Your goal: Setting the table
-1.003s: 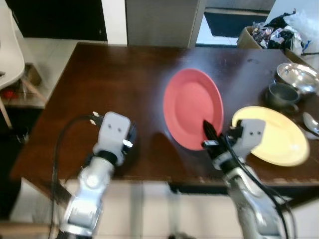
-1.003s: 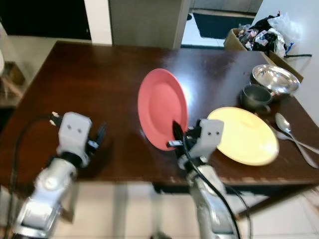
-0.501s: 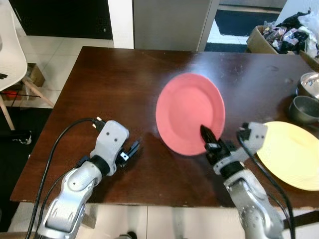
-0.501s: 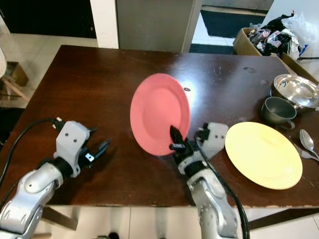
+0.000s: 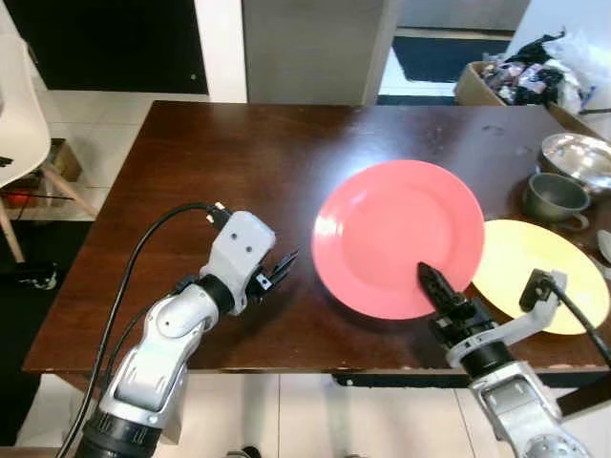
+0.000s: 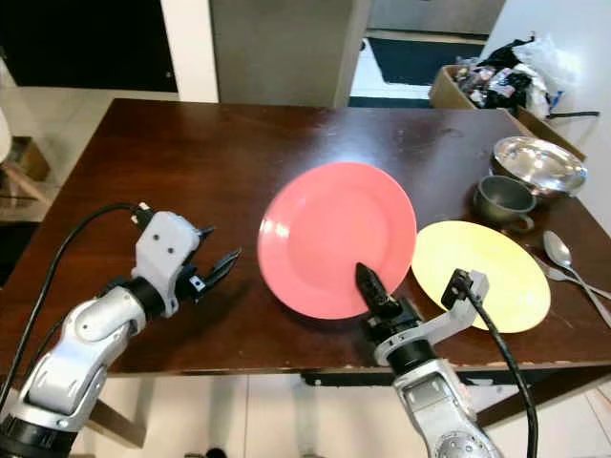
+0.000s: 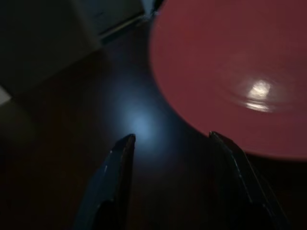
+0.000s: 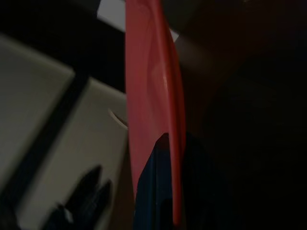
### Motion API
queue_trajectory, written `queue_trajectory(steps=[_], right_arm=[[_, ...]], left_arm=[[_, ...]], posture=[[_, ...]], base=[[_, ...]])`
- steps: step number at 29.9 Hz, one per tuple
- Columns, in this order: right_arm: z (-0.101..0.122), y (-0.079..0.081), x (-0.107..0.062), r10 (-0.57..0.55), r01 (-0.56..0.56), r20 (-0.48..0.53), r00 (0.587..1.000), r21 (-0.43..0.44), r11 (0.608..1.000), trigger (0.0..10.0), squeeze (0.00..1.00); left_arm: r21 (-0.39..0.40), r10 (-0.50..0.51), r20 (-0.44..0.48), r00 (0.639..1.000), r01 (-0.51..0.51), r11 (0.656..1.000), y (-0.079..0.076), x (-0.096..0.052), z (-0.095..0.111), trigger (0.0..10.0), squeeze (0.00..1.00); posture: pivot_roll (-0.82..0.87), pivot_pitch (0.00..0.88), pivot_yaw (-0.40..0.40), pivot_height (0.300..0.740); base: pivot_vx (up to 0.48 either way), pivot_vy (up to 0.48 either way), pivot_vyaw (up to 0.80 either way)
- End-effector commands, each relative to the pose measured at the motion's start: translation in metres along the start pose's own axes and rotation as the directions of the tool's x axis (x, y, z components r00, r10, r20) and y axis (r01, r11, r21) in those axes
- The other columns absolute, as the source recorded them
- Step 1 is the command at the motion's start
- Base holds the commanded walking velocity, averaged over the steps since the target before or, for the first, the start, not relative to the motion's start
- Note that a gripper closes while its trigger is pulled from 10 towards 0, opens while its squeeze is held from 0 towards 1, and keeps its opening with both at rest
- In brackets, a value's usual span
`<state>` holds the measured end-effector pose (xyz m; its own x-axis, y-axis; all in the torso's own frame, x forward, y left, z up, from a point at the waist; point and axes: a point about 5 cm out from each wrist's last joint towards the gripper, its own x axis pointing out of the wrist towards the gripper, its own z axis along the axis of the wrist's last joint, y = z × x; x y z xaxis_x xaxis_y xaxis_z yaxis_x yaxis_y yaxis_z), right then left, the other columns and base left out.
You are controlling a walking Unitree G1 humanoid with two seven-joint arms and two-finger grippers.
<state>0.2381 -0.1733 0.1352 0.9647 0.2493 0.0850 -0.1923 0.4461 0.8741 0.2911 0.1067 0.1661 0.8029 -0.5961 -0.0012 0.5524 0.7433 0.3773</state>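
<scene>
The right gripper (image 5: 431,283) is pinching the near rim of the red plate (image 5: 399,237), one black finger lying over the plate's upper face and the other under it; in the right wrist view the rim is running edge-on between the two fingers (image 8: 153,191). The plate is sitting above the dark wooden table (image 5: 220,162), right of centre and close to the near edge; whether it is resting on the wood or hanging just over it cannot be told. Its right edge is overlapping the left edge of the yellow plate (image 5: 549,277), which is lying flat on the table to the right.

The left gripper (image 5: 277,270) is hovering over the table just left of the red plate, apart from it, with its two fingers spread and holding nothing. In the left wrist view the fingers (image 7: 117,167) are pointing towards the red plate's edge with bare table between them.

Farther to the right, beyond the yellow plate, a grey cup (image 5: 556,196) is standing near a steel bowl (image 5: 576,153). Two spoons (image 6: 563,258) are lying near the table's right edge. A cardboard box of clutter (image 5: 520,76) is sitting on the floor past the far right corner, and a white chair (image 5: 19,114) is standing off to the left.
</scene>
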Motion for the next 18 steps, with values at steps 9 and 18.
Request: queue_trajectory(steps=[9,18], right_arm=[[-0.031,-0.023,0.015,-0.060,0.089,-0.201,0.978,0.138,0.986,10.0,0.00],[-0.025,-0.028,0.027,-0.144,0.178,-0.199,0.969,0.170,0.969,10.0,0.00]], left_arm=[[0.100,-0.055,0.004,0.998,0.054,0.994,0.016,-0.008,0.009,10.0,0.00],[0.121,-0.024,-0.003,1.000,0.025,0.992,0.022,-0.016,0.007,10.0,0.00]], posture=[[-0.13,0.056,0.044,0.740],[-0.10,0.080,0.052,0.740]], base=[[0.000,0.000,0.00],[0.000,0.000,0.00]])
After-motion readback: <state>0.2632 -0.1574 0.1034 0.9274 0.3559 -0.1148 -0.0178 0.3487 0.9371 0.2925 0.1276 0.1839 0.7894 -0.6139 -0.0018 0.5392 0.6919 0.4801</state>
